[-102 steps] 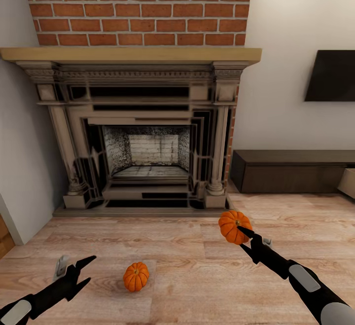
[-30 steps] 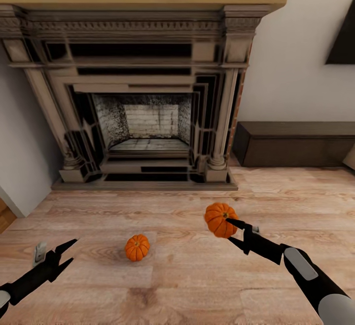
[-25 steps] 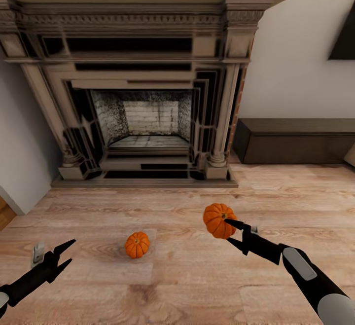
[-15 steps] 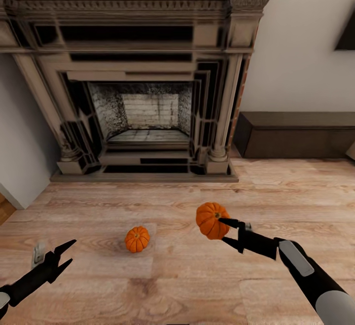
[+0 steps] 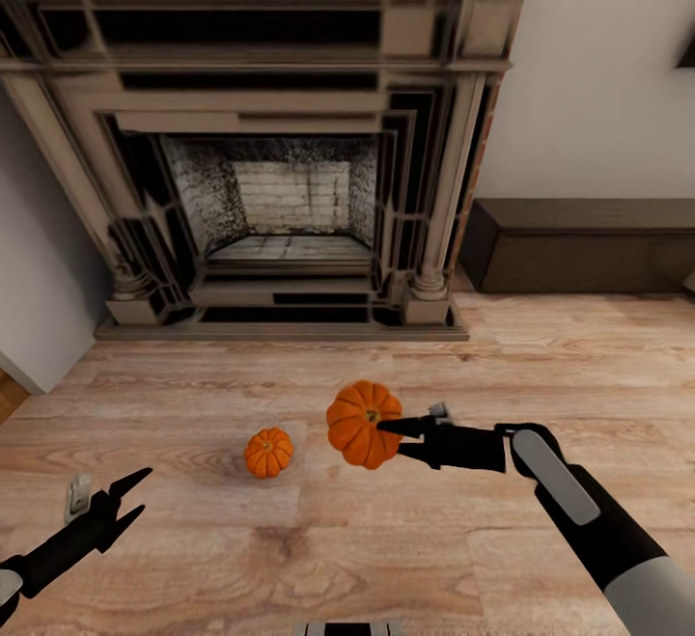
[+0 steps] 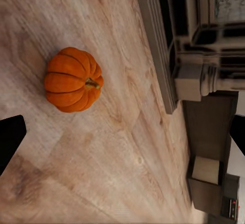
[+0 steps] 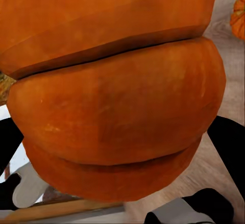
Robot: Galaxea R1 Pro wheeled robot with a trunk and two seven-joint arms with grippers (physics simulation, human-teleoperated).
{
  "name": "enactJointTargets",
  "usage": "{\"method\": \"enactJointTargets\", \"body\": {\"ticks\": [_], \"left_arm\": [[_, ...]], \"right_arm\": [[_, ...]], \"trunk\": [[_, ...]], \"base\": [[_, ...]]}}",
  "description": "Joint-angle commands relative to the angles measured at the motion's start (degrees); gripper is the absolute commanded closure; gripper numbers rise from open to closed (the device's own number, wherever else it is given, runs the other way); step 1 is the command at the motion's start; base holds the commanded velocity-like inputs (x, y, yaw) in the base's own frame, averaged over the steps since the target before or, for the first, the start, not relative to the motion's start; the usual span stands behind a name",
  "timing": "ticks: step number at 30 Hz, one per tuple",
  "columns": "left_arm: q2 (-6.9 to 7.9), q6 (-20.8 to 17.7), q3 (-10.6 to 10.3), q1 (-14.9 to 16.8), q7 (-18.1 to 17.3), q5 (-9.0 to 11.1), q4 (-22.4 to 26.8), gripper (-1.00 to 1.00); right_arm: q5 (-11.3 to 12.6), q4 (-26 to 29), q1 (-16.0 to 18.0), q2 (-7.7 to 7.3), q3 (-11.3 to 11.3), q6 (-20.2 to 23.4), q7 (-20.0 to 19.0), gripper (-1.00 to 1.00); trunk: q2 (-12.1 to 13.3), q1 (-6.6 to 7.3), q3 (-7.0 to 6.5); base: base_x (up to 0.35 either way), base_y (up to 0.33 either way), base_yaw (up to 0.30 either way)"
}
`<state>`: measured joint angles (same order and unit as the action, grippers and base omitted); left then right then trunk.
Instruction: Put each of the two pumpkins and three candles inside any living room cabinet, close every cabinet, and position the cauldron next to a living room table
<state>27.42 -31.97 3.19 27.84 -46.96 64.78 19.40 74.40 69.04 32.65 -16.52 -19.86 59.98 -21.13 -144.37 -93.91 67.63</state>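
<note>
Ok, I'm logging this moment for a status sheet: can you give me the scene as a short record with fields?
held pumpkin: in the right gripper, above the floor
loose pumpkin: on the wood floor, in front of the fireplace
left gripper: open, empty, low over the floor
cabinet: dark, low, against the wall to the right of the fireplace
fireplace: straight ahead

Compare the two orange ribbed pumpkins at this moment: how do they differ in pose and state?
The orange ribbed pumpkin in the right gripper is lifted off the wooden floor and held roughly upright, its stem facing up. The orange ribbed pumpkin on the floor rests near the open left gripper, untouched. In the head view the held one looks larger. Both share the same bright colour and squat ribbed shape.
</note>
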Motion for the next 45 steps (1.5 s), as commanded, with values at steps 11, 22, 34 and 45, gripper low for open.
{"method": "enactJointTargets", "body": {"ticks": [11,22,34,45], "left_arm": [[-0.51,-0.51,0.08,0.03,-2.9,-0.19,0.11,-1.0],[-0.62,-0.5,-0.04,0.03,-5.72,-0.2,0.76,-1.0],[-0.67,-0.38,-0.13,0.03,-7.02,-0.53,0.81,-1.0],[-0.7,-0.37,-0.19,0.03,-7.17,-0.64,0.9,-1.0]], "right_arm": [[6.88,1.72,0.05,-0.12,-0.61,0.02,2.53,1.0],[8.45,2.36,0.05,-0.09,-0.7,0.02,2.71,1.0],[8.48,2.4,0.05,-0.01,-0.62,0.02,3.59,1.0],[8.39,2.73,0.05,0.04,-0.53,0.02,3.83,1.0]], "trunk": [[-0.17,-0.27,2.49],[-0.32,-0.55,4.93],[-0.48,-0.86,7.58],[-0.62,-1.15,10.02]], "base": [[0.0,0.0,0.0],[0.0,0.0,0.0],[0.0,0.0,0.0],[0.0,0.0,0.0]]}}
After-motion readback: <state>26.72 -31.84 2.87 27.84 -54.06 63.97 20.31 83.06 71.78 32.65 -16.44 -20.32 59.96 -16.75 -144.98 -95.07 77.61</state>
